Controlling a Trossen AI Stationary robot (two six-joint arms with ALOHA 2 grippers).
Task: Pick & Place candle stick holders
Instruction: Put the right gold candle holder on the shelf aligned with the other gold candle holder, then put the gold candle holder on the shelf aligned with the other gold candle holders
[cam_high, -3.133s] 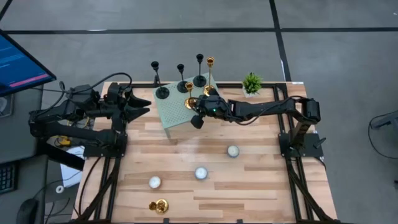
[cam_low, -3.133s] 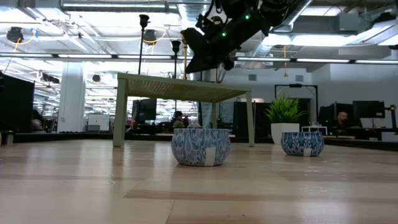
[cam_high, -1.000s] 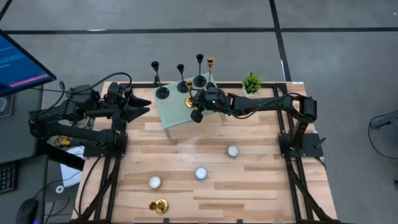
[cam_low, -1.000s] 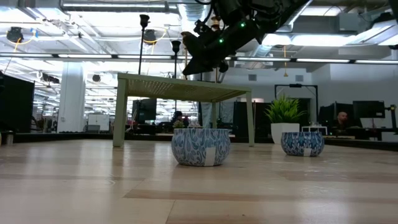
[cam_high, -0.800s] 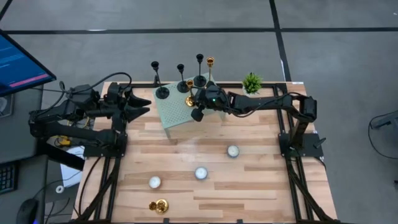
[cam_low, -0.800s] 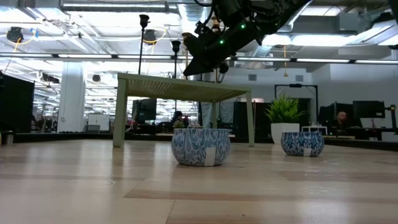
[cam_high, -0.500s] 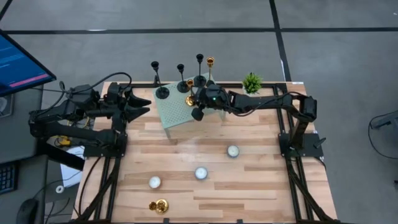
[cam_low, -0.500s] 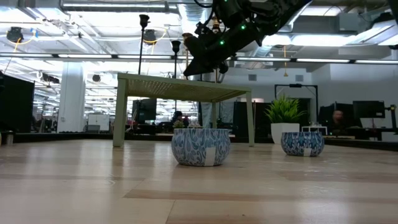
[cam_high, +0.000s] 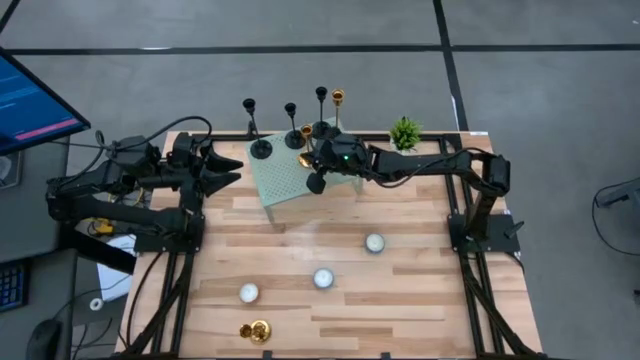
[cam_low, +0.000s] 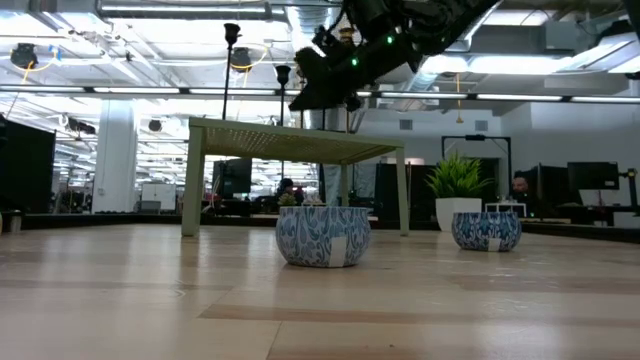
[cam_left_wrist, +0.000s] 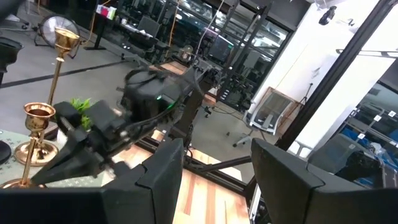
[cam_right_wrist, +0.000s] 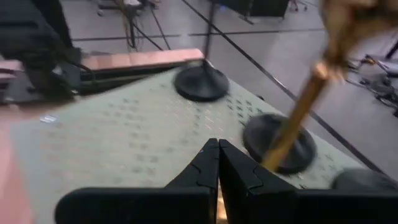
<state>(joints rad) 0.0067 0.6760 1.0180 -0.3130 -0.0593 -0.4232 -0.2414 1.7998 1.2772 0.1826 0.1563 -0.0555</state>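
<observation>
Right wrist view — right gripper (cam_right_wrist: 217, 149) jaws shut, seemingly empty — gold candle stick holder (cam_right_wrist: 292, 127) leans just beside them.

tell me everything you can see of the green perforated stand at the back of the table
The pale green perforated stand is a small raised platform, like painted metal, with a flat top full of small holes on thin straight legs. It stands level on the wooden table near the back edge. Black disc-based candle holders and gold ones stand on it. The right gripper, shut, hovers over it.
</observation>
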